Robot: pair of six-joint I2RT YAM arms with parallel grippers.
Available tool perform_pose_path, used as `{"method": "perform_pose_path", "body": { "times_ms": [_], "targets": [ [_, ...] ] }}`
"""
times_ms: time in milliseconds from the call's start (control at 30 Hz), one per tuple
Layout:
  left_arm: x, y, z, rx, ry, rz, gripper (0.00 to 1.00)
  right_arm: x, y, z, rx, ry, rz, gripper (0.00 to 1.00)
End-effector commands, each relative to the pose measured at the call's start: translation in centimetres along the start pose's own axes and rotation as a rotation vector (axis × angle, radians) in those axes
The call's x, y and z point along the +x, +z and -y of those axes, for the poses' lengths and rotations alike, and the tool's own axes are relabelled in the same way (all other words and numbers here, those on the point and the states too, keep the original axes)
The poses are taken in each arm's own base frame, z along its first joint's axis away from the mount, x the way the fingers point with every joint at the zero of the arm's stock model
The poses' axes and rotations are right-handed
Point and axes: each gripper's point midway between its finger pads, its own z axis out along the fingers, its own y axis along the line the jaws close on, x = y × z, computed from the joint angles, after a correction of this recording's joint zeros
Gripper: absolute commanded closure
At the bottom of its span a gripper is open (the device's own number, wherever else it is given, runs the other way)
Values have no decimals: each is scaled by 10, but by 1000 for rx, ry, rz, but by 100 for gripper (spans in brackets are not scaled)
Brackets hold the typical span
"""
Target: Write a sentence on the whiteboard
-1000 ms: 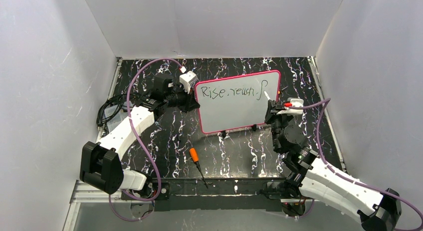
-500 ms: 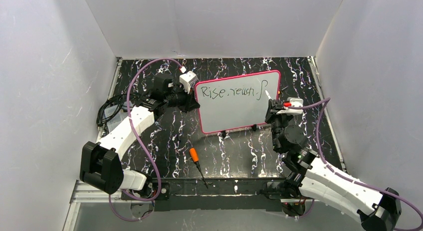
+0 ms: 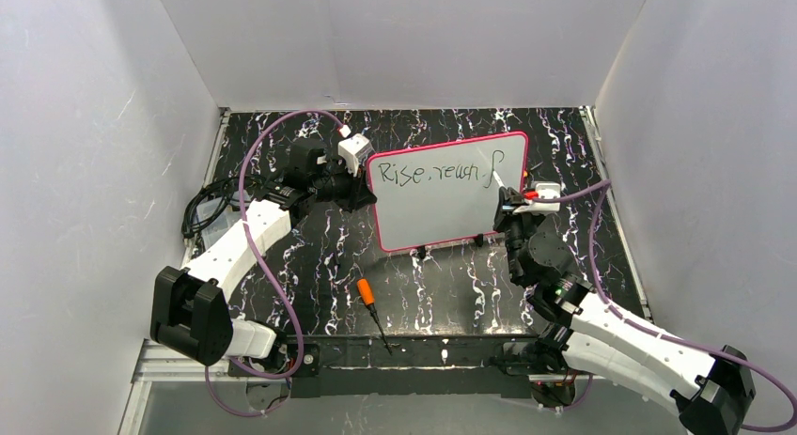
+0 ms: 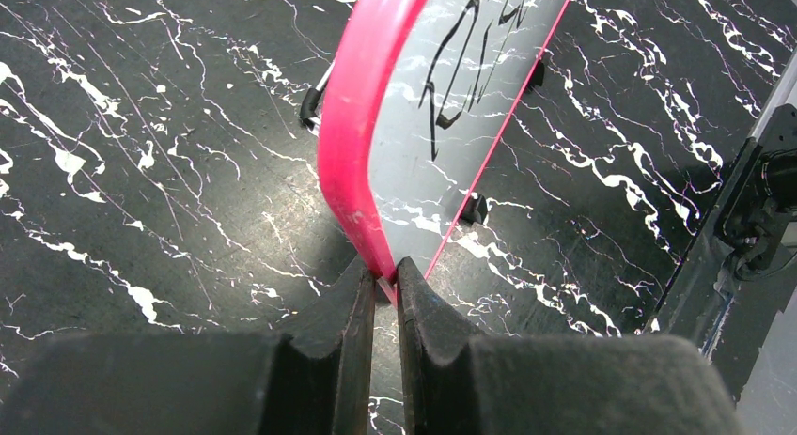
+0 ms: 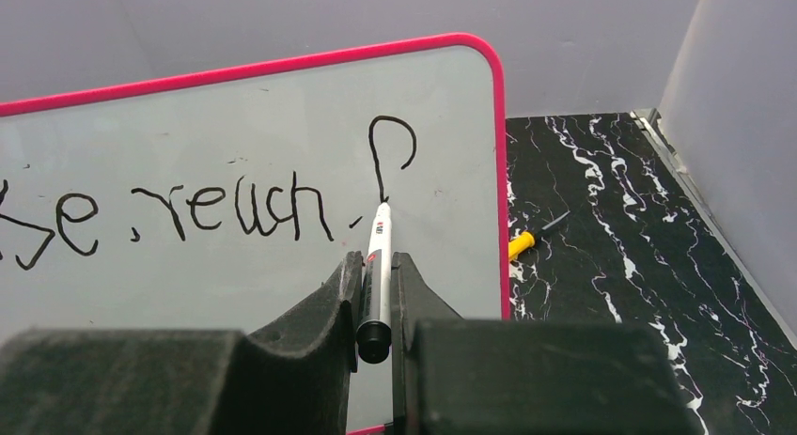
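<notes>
The whiteboard (image 3: 442, 205) with its pink-red frame stands tilted on the black marbled table. Black handwriting, the sentence (image 3: 437, 175), reads roughly "Rise, reach" plus a hooked stroke on one line. My left gripper (image 3: 362, 193) is shut on the board's left frame edge (image 4: 350, 163). My right gripper (image 3: 508, 209) is shut on a white marker (image 5: 376, 266) with a black end. The marker tip touches the board at the foot of the hooked stroke (image 5: 387, 153). The same writing shows in the right wrist view (image 5: 188, 214).
An orange-handled screwdriver (image 3: 373, 309) lies on the table near the front edge. A yellow-handled tool (image 5: 531, 236) lies behind the board's right side. White walls enclose the table on three sides. Purple cables loop from both arms.
My right gripper and the marker have shifted slightly left along the board at the hooked stroke. The left arm and the board have not moved.
</notes>
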Motion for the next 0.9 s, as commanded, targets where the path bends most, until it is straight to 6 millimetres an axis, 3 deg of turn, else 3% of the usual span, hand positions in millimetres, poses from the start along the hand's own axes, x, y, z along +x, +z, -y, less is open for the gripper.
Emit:
{"method": "perform_pose_path", "body": {
  "times_ms": [0,433,667,867],
  "targets": [
    [0,-3,4,6,16,-4,100,-13,3,-6,-20,38,30,99],
    [0,-4,4,4,16,-3,100,-7,0,-17,-83,70,-4,99],
    [0,-3,4,7,16,-3,100,-27,-5,13,35,33,51,99],
    [0,-3,4,7,14,-5,100,-33,-4,25,78,-1,74,99]
  ]
}}
